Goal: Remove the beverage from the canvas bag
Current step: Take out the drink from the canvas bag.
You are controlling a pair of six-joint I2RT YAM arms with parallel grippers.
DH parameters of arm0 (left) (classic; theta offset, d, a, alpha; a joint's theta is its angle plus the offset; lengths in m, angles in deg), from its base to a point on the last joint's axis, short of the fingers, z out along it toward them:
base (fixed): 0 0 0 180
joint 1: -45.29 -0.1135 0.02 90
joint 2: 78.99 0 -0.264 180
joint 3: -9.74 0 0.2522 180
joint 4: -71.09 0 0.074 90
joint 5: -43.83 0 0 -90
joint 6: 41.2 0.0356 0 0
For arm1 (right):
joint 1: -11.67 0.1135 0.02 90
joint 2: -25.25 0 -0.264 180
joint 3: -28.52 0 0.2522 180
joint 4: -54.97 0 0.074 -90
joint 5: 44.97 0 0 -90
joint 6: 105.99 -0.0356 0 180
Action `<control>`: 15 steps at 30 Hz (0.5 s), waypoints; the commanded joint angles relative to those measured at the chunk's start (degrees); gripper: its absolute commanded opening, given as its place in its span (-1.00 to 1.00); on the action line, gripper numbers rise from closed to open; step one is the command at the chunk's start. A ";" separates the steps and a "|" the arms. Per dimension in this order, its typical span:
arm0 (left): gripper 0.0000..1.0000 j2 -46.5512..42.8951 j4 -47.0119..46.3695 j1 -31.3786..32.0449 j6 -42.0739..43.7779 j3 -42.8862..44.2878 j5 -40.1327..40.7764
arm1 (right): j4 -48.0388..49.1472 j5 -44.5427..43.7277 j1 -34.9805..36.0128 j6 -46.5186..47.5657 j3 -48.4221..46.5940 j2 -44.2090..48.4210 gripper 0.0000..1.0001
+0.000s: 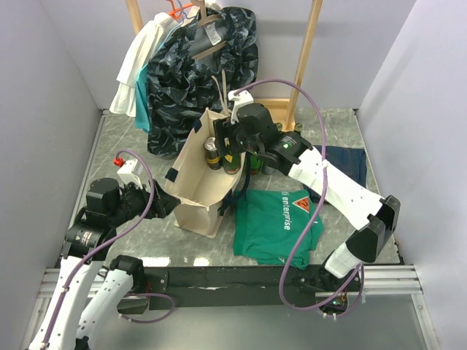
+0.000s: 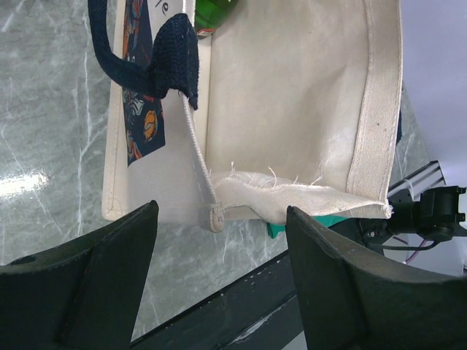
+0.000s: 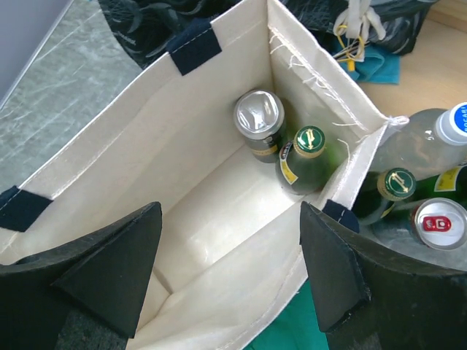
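The cream canvas bag (image 1: 191, 186) with navy strap patches stands open in the middle of the table. Inside, at its far end, stand a silver-topped can (image 3: 258, 117) and a green bottle (image 3: 309, 149) with a gold cap; both also show in the top view, the can (image 1: 211, 153) left of the bottle (image 1: 229, 157). My right gripper (image 3: 230, 248) is open, hovering above the bag's mouth at its far end. My left gripper (image 2: 222, 240) is open and empty, raised above the table beside the bag's bottom corner (image 2: 292, 189), not touching it.
Outside the bag's right wall stand a clear bottle (image 3: 427, 142), another green bottle (image 3: 398, 186) and a red-topped can (image 3: 438, 219). A green T-shirt (image 1: 277, 222) lies right of the bag. A dark patterned garment (image 1: 201, 73) hangs on the wooden rack (image 1: 306, 51) behind.
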 commanded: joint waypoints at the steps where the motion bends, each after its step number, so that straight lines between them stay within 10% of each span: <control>1: 0.53 -0.42 -0.52 0.17 -0.30 -0.03 -0.02 | 1.23 2.15 0.28 1.11 -3.06 -0.46 0.65; 15: 0.53 -0.77 -0.43 0.17 -0.21 0.06 -0.02 | -9.05 -2.76 1.07 1.99 -16.68 -13.20 0.58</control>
